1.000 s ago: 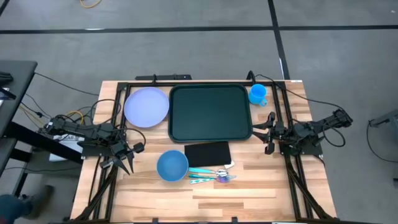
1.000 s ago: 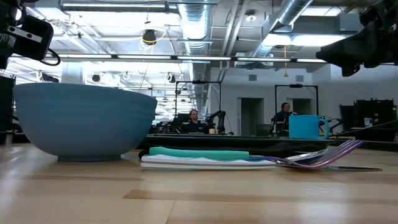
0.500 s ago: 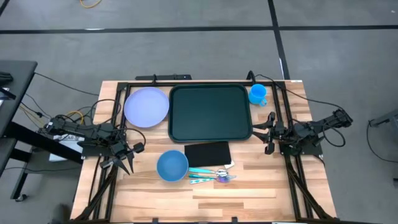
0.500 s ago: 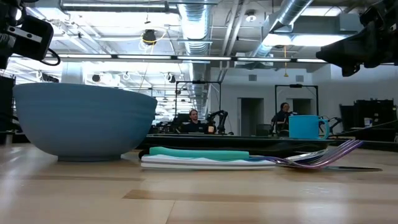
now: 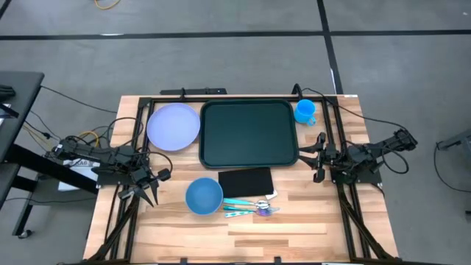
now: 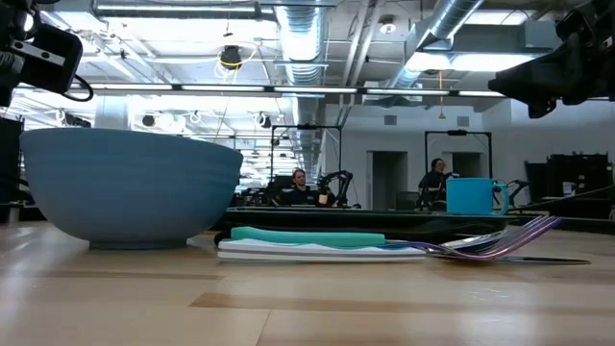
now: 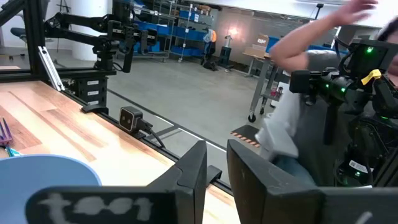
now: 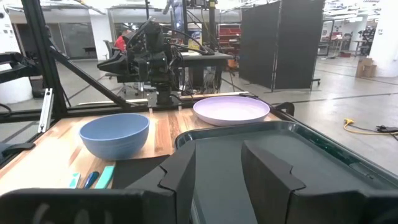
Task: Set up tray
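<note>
One blue bowl sits at the near side of the wooden table, and just to its right lies a small cluster of utensils with teal and purple handles, too tightly bunched to count. One flat black rectangle lies just behind the utensils. Farther back is one tray, dark green with a raised rim and rounded corners, with nothing on it. Its long axis runs left to right across the table. One lavender plate lies just beside the tray's left edge, and one blue cup stands by its far right corner.

Two arms wait at the table's sides. The left gripper hangs at the left edge, near the bowl and well apart from the tray, its fingers drawn close with a narrow gap and nothing between them. The right gripper is poised just beside the tray's right short edge, pointing across it, with its fingers spread apart and empty.

Beyond the table, the left wrist view shows a person in a light sleeve.
</note>
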Robot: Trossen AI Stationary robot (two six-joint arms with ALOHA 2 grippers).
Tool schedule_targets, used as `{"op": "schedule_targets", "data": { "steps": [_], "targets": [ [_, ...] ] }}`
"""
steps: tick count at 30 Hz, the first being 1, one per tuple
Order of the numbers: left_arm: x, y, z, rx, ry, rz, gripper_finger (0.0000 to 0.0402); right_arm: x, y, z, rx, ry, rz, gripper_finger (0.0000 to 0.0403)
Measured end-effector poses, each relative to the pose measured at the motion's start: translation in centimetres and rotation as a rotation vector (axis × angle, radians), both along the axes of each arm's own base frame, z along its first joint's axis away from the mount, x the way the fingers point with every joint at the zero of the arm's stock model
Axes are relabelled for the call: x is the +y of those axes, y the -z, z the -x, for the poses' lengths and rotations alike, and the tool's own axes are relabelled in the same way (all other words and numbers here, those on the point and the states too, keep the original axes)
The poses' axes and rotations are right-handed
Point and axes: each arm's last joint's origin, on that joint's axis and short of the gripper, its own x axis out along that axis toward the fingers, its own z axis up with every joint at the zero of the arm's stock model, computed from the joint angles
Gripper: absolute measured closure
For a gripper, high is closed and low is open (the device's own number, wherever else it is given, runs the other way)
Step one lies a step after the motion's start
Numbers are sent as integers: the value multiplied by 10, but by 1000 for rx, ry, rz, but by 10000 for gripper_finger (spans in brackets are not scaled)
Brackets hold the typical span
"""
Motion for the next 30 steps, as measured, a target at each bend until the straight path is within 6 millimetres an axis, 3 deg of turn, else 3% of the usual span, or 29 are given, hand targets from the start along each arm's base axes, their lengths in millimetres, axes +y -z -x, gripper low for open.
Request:
{"op": "schedule_targets", "data": {
  "steps": [23, 30],
  "targets": [
    [0, 0, 0, -60, -1, -37, 350, 0, 0, 0, 0, 0, 0, 281],
    [0, 0, -1, -81, -27, -49, 350, 0, -1, 0, 22, 7, 234, 281]
  ]
}}
